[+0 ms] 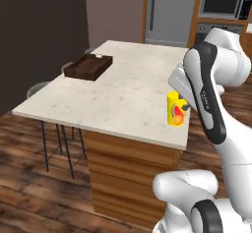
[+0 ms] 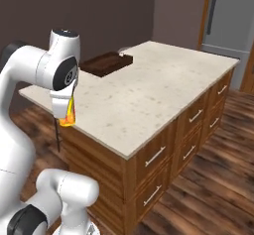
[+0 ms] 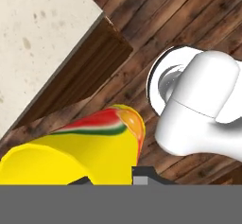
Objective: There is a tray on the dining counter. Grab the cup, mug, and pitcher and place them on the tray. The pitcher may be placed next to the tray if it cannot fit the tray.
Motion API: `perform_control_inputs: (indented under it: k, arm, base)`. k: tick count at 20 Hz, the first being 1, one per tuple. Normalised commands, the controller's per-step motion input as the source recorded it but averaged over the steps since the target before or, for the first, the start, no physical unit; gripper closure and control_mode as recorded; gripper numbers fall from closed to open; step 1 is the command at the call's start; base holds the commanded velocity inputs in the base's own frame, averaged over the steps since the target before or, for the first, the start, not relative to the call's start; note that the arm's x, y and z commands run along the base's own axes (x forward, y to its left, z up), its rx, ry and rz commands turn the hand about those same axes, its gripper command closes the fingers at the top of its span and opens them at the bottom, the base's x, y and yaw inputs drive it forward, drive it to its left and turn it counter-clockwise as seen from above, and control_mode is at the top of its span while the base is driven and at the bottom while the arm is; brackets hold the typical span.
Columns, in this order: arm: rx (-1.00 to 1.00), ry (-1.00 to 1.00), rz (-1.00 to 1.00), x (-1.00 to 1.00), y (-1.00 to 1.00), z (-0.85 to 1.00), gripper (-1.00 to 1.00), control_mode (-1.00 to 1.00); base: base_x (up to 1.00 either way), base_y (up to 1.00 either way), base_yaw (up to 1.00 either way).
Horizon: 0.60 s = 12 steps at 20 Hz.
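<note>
The cup (image 1: 175,110), a tall yellow tumbler with a red-orange mark, hangs at the near right corner of the dining counter (image 1: 123,92). My gripper (image 1: 180,101) is shut on its rim. In the right base view the cup (image 2: 68,115) pokes out under the hand, at the gripper (image 2: 67,105). In the hand view the cup (image 3: 90,147) lies tilted over the wooden floor, just off the counter's edge (image 3: 42,34), with my gripper (image 3: 111,176) at its rim. The dark brown tray (image 1: 88,66) (image 2: 105,63) sits at the far left end of the dining counter (image 2: 154,85). The mug and the pitcher are out of view.
Stools (image 1: 39,87) stand along the counter's left side. A steel fridge (image 1: 170,11) and a microwave (image 1: 222,1) are behind the island. Drawer fronts (image 2: 156,154) face the wooden floor (image 2: 208,179) on the right.
</note>
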Motion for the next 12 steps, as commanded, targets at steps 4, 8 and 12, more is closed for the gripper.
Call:
perform_control_inputs:
  k: [4,8,12]
  arm:
    - [0.0,0.0,0.0,0.0,0.0,0.0,1.0,1.0]
    - [0.0,0.0,0.0,0.0,0.0,0.0,1.0,1.0]
    - [0.0,0.0,0.0,0.0,0.0,0.0,1.0,1.0]
  base:
    - [0.32,1.0,-0.24]
    - [0.35,1.0,-0.25]
    - [0.44,1.0,-0.29]
